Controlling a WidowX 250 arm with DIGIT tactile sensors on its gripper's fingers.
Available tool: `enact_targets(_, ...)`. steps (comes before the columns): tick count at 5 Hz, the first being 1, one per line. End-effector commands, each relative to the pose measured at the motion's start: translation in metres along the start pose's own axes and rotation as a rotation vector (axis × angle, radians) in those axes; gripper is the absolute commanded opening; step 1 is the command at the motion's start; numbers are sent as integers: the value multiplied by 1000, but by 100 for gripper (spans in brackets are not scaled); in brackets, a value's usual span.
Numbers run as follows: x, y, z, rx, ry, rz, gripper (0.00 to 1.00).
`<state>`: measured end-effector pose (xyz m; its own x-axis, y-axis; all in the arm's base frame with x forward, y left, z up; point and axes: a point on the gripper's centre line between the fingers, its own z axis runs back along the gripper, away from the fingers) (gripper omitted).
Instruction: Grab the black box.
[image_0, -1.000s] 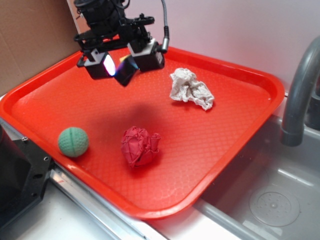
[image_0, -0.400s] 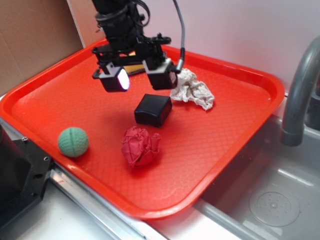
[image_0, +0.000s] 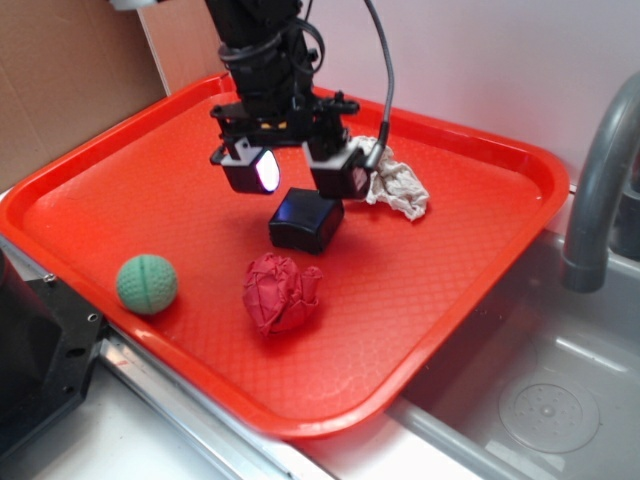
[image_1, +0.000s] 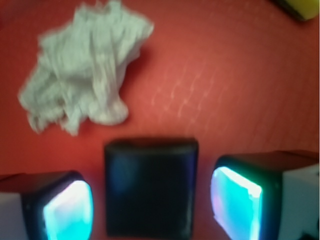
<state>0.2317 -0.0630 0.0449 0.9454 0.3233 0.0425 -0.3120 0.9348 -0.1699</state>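
The black box (image_0: 305, 221) lies on the red tray (image_0: 120, 200), near its middle. My gripper (image_0: 300, 175) hangs just above and behind it, open, with one glowing pad on each side. In the wrist view the box (image_1: 150, 187) sits between the two lit fingers (image_1: 67, 212), with a gap on each side; neither pad touches it.
A crumpled white cloth (image_0: 398, 185) lies right behind the box, also in the wrist view (image_1: 82, 67). A red crumpled cloth (image_0: 280, 290) lies in front, a green ball (image_0: 146, 283) at front left. A grey faucet (image_0: 600, 170) and sink stand right. A black machine part (image_0: 35, 360) is at bottom left.
A second ago the box was tilted between the fingers above the tray; it then lay on the tray. My open gripper has moved right and down over it.
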Motion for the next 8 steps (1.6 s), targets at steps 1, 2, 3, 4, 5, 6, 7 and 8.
enact_targets(1, 4, -21, -28, 26, 0, -63, 100)
enact_targets(2, 3, -24, -52, 96, 40, -65, 100)
enact_targets(3, 5, -20, -52, 118, 59, -52, 6)
enact_targets(4, 14, -22, -13, 43, 58, -110, 0)
enact_targets(5, 21, -16, 38, -59, -26, -192, 0)
enact_targets(6, 12, 29, 98, -108, -161, -168, 0)
enact_targets(7, 19, 56, 151, -100, -291, -103, 0)
enact_targets(8, 32, 54, 203, -82, -322, -131, 0)
